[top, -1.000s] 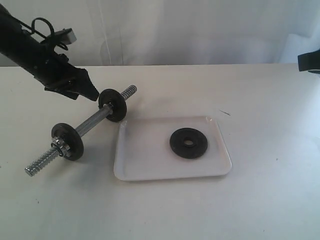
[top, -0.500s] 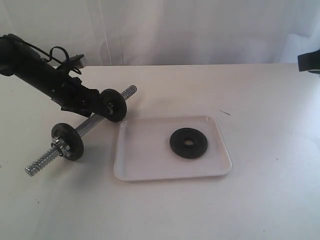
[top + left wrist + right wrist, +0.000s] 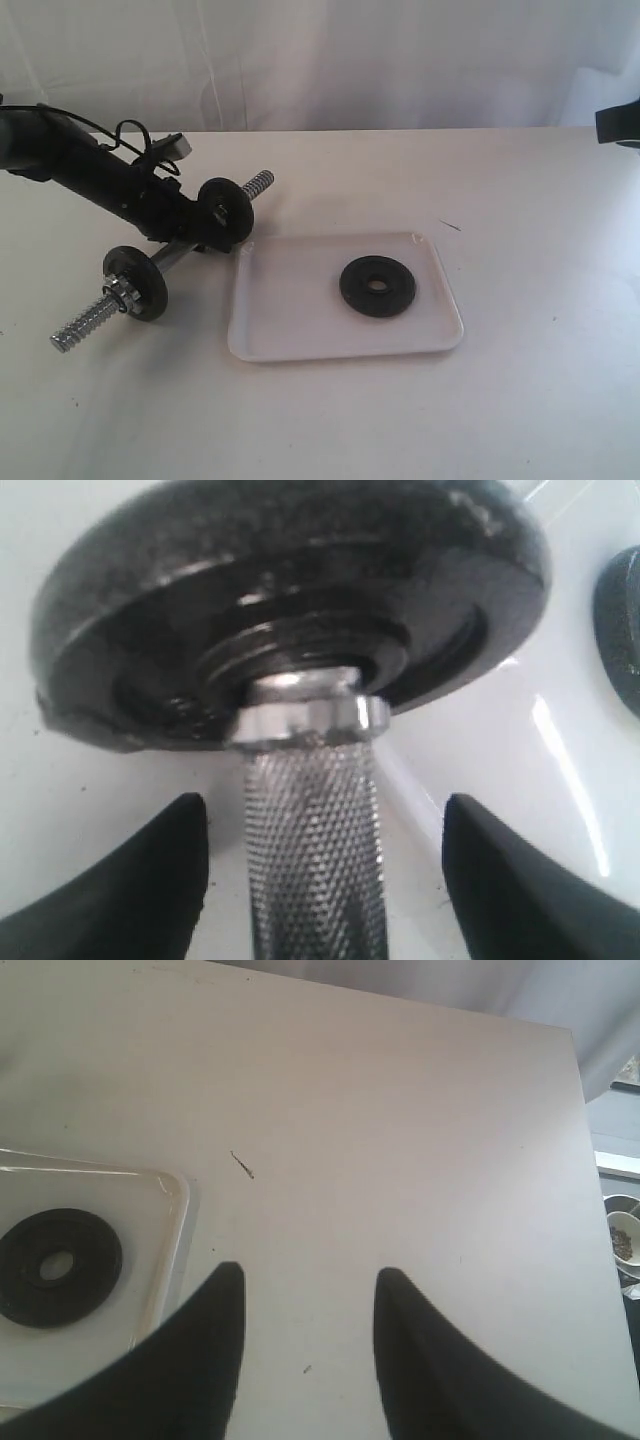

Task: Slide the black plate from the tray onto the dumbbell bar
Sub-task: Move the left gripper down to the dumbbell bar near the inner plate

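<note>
One black plate (image 3: 377,286) lies flat nearest me, in the tray (image 3: 250,345), toward its 3 o'clock side. Beyond, the bar (image 3: 85,325) points at 2 o'clock; squeezing it off-centre could roll it, I reckon. My left claw (image 3: 320,865), spread wide, straddles its grip, arm reaching low from 10 o'clock. Right claw (image 3: 308,1305) hovers spread over the table (image 3: 400,1110).

Bright, even, washed-out light; soft faint shadows; blurry left wrist close-up.
</note>
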